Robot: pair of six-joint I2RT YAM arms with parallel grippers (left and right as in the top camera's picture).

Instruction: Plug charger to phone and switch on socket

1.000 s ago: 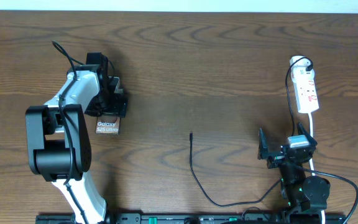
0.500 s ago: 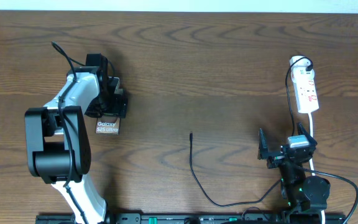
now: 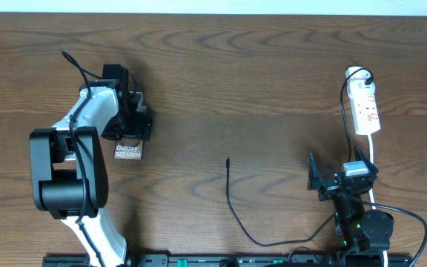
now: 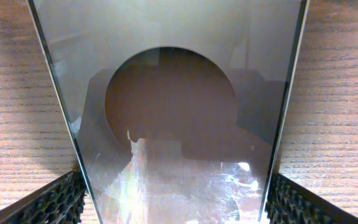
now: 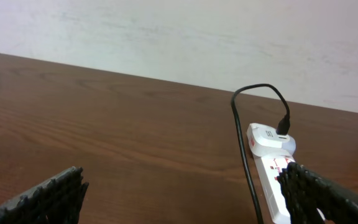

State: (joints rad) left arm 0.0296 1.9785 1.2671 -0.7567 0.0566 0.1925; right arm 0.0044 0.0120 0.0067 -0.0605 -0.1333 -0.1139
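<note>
The phone point(image 3: 128, 151) lies flat at the left, its "Galaxy" lettering showing below my left gripper point(image 3: 128, 122). In the left wrist view the phone point(image 4: 166, 112) fills the space between the jaws point(image 4: 176, 199), and both pads press its long edges. The charger point(image 3: 232, 204) curves across the table's middle, and its plug tip point(image 3: 228, 159) lies free, far from the phone. The white socket point(image 3: 366, 107) lies at the right with a black plug at its far end; it also shows in the right wrist view point(image 5: 272, 168). My right gripper point(image 3: 337, 182) is open and empty, in front of the socket point(image 5: 182, 186).
A white cord point(image 3: 374, 159) runs from the socket toward the right arm's base. The thin black cable point(image 5: 244, 155) from the socket's plug runs beside it. A pale wall point(image 5: 166, 37) stands behind the table's far edge.
</note>
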